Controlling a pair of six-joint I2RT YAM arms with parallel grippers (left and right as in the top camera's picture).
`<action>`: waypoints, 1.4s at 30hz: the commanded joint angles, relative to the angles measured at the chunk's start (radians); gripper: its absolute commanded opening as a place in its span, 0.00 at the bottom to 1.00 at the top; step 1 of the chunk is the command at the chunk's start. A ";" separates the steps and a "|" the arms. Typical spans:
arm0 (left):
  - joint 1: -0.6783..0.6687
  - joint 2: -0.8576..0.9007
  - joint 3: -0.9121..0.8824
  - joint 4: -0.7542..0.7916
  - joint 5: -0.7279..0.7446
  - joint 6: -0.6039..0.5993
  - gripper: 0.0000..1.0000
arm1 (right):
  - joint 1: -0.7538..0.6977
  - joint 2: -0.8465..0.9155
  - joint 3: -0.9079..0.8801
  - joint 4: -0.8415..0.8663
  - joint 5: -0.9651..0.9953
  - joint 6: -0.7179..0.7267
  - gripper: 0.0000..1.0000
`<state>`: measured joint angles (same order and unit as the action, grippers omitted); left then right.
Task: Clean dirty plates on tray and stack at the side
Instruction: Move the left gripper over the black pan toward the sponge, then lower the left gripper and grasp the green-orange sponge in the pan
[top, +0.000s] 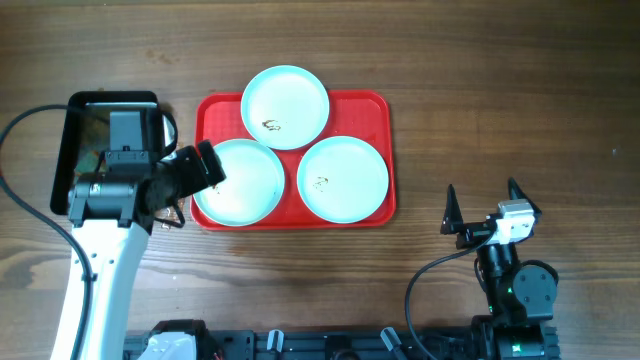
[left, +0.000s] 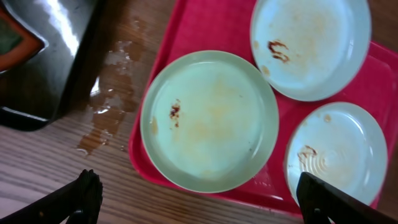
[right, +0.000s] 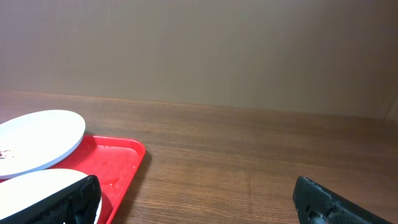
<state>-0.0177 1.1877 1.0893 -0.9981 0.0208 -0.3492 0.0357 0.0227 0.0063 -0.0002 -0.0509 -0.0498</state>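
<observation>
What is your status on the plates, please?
Left gripper open, over the left plate. Right gripper open, off the tray. Three plates smudged, on tray, unstacked. Pan left of tray, not in the way.

Three pale round plates (top: 286, 106) (each smudged brown) are laid flat, close together, on the red tray (top: 215, 115).

Left arm (top: 98, 275): white tubular link, black joint housings, thin black cable (top: 22, 117) near the surface's left edge. Right arm (top: 515, 285): black rounded housings, white-grey wrist block (top: 516, 214), curved black cable (top: 409, 300). Left hand (top: 207, 165) and right hand (top: 482, 195) each carry two black tapered fingers (top: 449, 210).
</observation>
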 joint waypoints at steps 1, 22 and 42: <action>0.056 0.008 0.017 -0.006 -0.090 -0.105 0.98 | -0.005 0.001 -0.001 0.002 0.003 0.012 1.00; 0.460 0.363 0.017 0.046 -0.155 -0.457 0.75 | -0.005 0.001 -0.001 0.002 0.003 0.012 1.00; 0.531 0.577 0.251 0.083 -0.201 -0.391 0.63 | -0.005 0.001 -0.001 0.002 0.003 0.012 1.00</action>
<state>0.5083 1.6981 1.2652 -0.8944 -0.1715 -0.7559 0.0357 0.0227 0.0063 -0.0006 -0.0509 -0.0498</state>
